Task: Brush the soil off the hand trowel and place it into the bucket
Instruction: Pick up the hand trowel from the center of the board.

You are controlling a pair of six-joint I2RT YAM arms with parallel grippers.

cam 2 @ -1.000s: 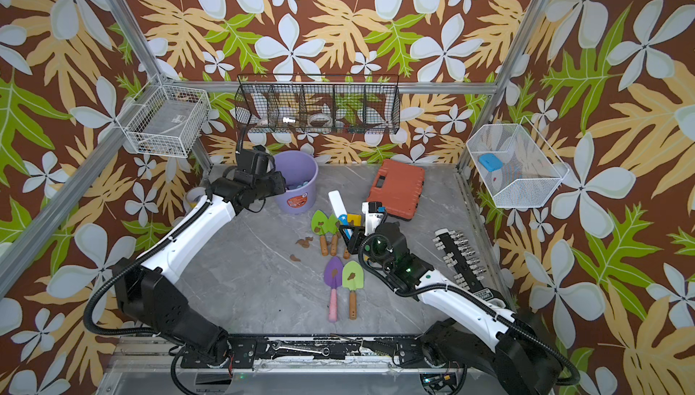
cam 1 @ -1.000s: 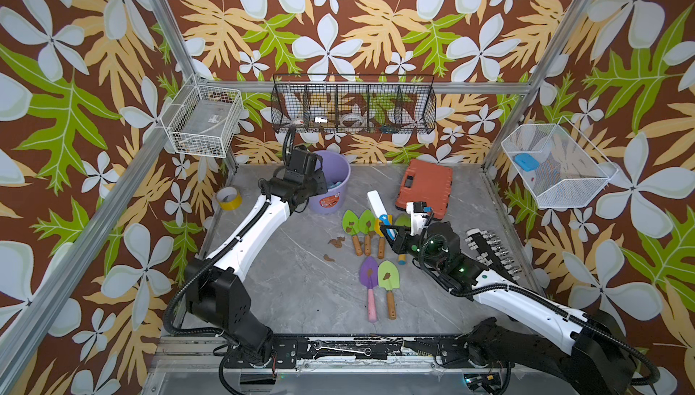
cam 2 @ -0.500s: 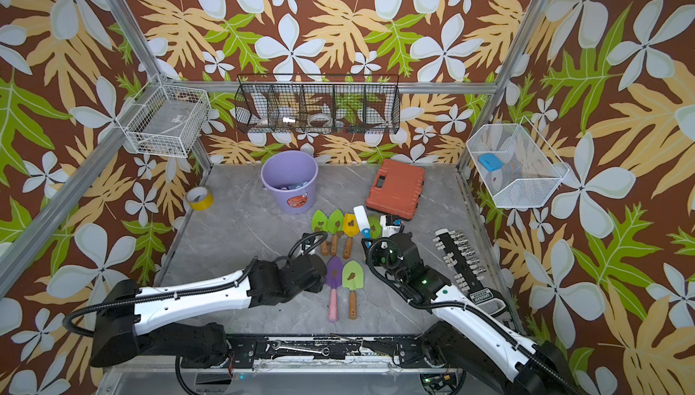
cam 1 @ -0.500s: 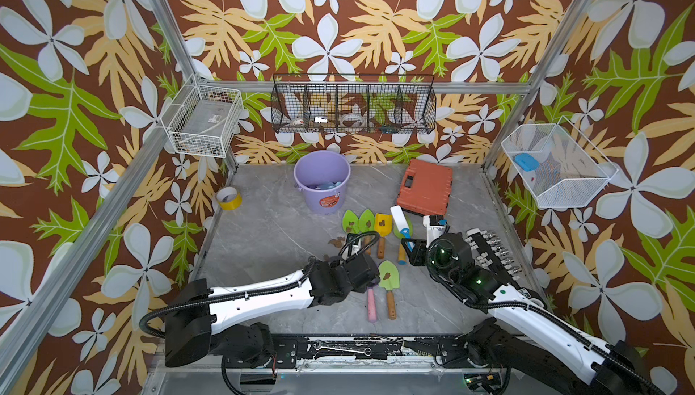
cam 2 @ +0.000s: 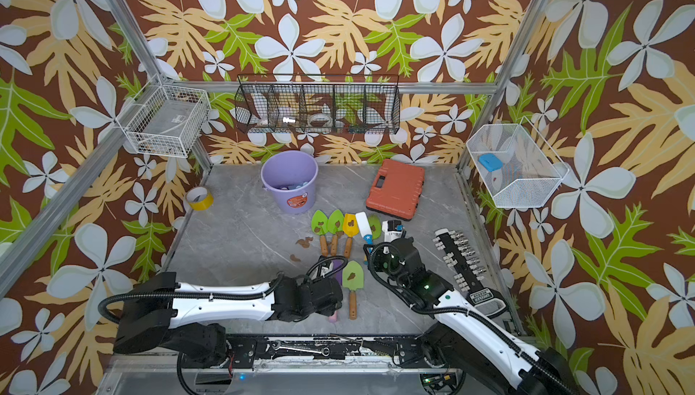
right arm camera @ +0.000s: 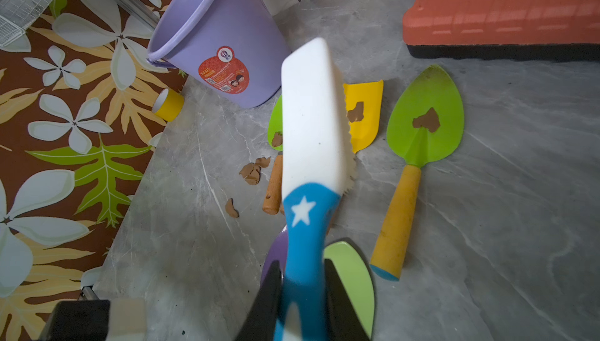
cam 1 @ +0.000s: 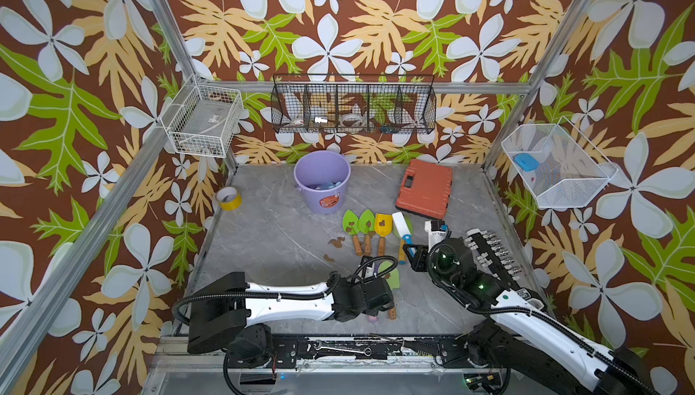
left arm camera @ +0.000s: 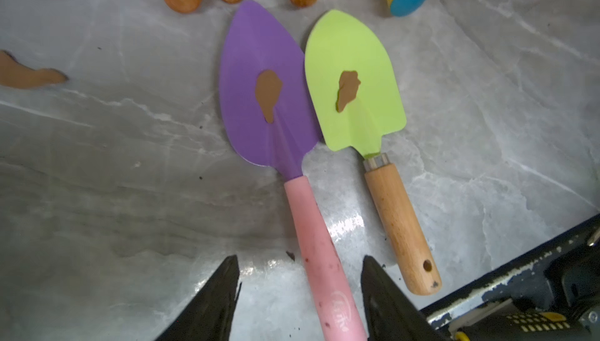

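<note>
The purple hand trowel (left arm camera: pixel 263 95) with a pink handle (left arm camera: pixel 319 258) lies near the table's front, a clump of soil (left arm camera: pixel 268 92) on its blade. My left gripper (left arm camera: pixel 300 277) is open, its fingers either side of that handle without touching it. A light green trowel (cam 2: pixel 352 275) with soil (left arm camera: pixel 348 91) lies beside it. My right gripper (right arm camera: pixel 302 277) is shut on a white and blue brush (right arm camera: pixel 311 121), held over a row of soiled trowels (cam 1: pixel 366 224). The lilac bucket (cam 1: pixel 322 182) stands at the back. In both top views the left wrist hides most of the purple trowel.
Loose soil clumps (cam 1: pixel 336 242) lie left of the trowel row. An orange-red tool case (cam 1: pixel 425 189) sits at the back right, a yellow tape roll (cam 1: pixel 228 197) at the left wall, a socket rail (cam 1: pixel 492 250) along the right edge. Wire baskets hang on the walls.
My left arm has swung from the bucket down to the front of the table, over the purple trowel, and its gripper has opened. My right arm drew back slightly with the brush.
</note>
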